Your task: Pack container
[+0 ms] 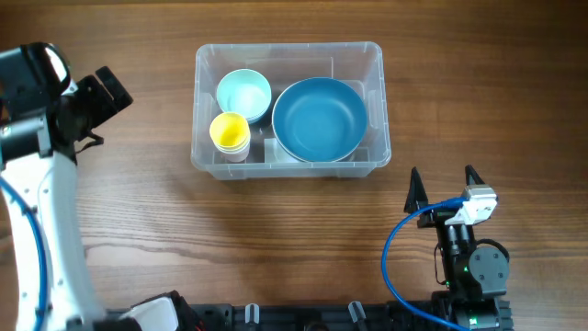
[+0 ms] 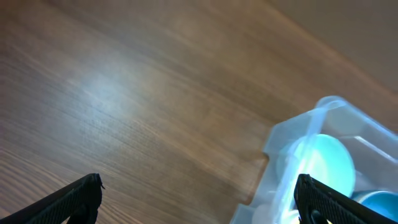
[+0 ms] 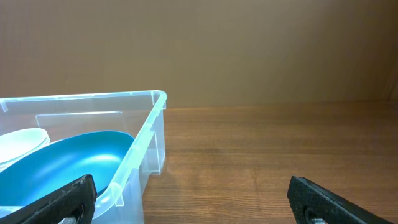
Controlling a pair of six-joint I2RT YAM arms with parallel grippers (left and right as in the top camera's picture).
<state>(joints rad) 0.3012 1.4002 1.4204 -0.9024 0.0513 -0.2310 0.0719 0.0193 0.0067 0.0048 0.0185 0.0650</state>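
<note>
The clear plastic container point(image 1: 372, 110) stands on the wooden table at the middle back. Inside it are a large blue bowl point(image 1: 320, 118), a pale blue bowl point(image 1: 243, 93) and a stack of yellow cups point(image 1: 230, 133). My left gripper point(image 1: 112, 90) is open and empty, raised to the left of the container; its wrist view shows the container's corner point(image 2: 292, 134) and the pale bowl point(image 2: 326, 158). My right gripper point(image 1: 445, 184) is open and empty, in front of the container's right corner; its wrist view shows the container wall point(image 3: 146, 140) and the blue bowl point(image 3: 59, 168).
The left arm's white links point(image 1: 41, 211) run down the left edge. The right arm's wrist point(image 1: 470, 267) with a blue cable point(image 1: 393, 253) sits at the front right. A black rail point(image 1: 303, 317) lies along the front edge.
</note>
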